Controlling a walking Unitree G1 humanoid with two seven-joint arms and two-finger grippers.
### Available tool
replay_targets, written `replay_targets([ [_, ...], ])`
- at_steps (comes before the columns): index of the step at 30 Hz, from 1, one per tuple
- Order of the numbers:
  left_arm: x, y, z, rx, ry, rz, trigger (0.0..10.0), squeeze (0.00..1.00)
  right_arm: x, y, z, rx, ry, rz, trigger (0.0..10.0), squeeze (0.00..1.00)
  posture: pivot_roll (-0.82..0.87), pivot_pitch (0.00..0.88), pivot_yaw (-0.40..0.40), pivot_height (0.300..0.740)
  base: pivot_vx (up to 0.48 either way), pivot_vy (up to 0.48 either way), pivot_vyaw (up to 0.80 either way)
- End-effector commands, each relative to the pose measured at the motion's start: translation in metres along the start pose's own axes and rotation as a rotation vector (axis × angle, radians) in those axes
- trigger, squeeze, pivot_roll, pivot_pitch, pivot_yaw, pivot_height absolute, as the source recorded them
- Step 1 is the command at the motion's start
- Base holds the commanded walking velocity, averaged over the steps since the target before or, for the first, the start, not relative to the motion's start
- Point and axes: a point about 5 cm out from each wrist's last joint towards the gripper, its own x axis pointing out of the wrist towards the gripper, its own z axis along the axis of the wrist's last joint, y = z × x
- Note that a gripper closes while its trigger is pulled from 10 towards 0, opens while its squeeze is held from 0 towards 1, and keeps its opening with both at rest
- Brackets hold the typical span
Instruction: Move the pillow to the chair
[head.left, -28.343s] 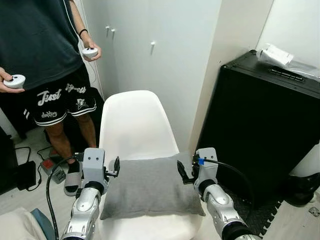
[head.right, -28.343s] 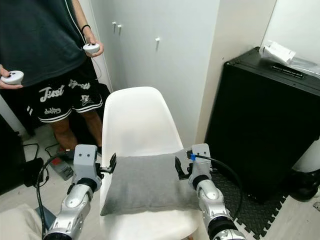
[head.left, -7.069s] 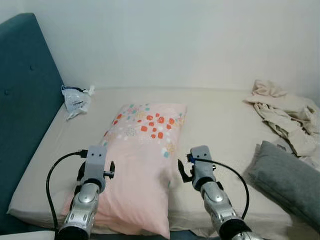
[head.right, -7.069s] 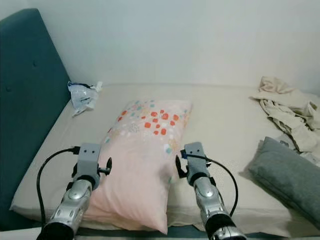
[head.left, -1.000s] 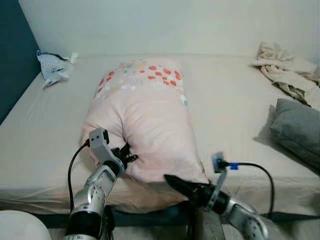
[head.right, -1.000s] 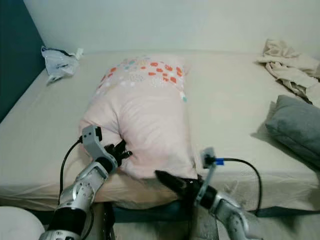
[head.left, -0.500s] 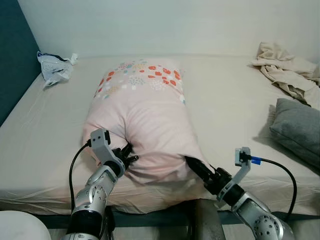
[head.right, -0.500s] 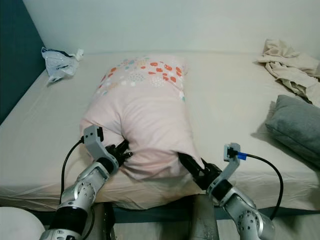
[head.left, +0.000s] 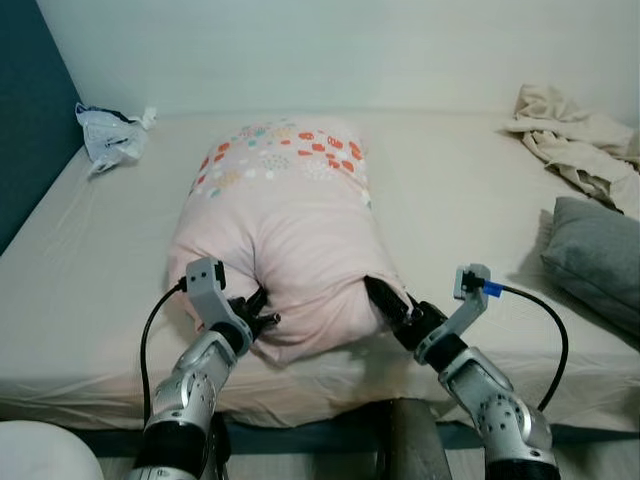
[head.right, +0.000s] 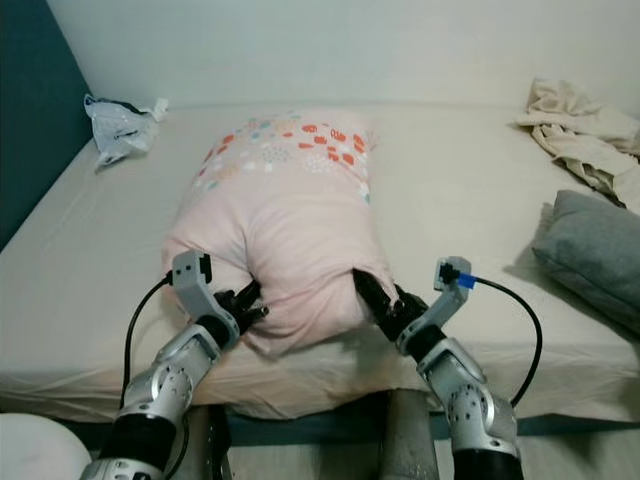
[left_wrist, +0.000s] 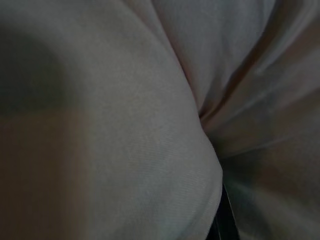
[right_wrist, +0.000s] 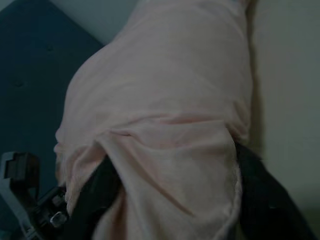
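Pillow-lifting is the step we judge to be in hand: the pink pillow (head.left: 285, 240) with its red and blue dots lies lengthwise on the bed (head.left: 90, 300), its near end at the near edge of the mattress, and we press into that end from both sides. Our left gripper (head.left: 255, 312) is buried in the near left corner. Its fingertips are hidden by bunched fabric, so we cannot tell how wide they stand. Our right gripper (head.right: 372, 297) pushes in at the near right corner. In the right wrist view its two black fingers (right_wrist: 102, 187) stand wide apart with a fold of pillowcase bulging between them, not clamped. Next, we judge, both grippers must squeeze inward and lift together so the soft pillow does not sag or slip. Farther right, a grey cushion (head.left: 595, 260) lies well apart. Far right sits crumpled beige cloth (head.left: 570, 140), and a small plastic bag (head.left: 108, 135) at the far left.
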Motion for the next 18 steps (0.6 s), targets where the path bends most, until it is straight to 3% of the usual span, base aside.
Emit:
replay_targets([
  [1,-0.0021,0.0029,-0.0056,0.018,0.027,0.012,0.0,0.00,0.0000,-0.0052,0.0030,-0.011,-0.022,-0.034,0.0,0.00,0.02,0.121,-0.023,0.513,0.000,0.000,0.00],
  [18,-0.0043,0.0067,-0.0027,0.098,0.023,0.038,0.0,0.00,0.0043,-0.0095,-0.0008,-0.002,-0.031,-0.045,0.0,0.00,0.03,0.122,-0.033,0.513,0.000,0.000,0.00],
])
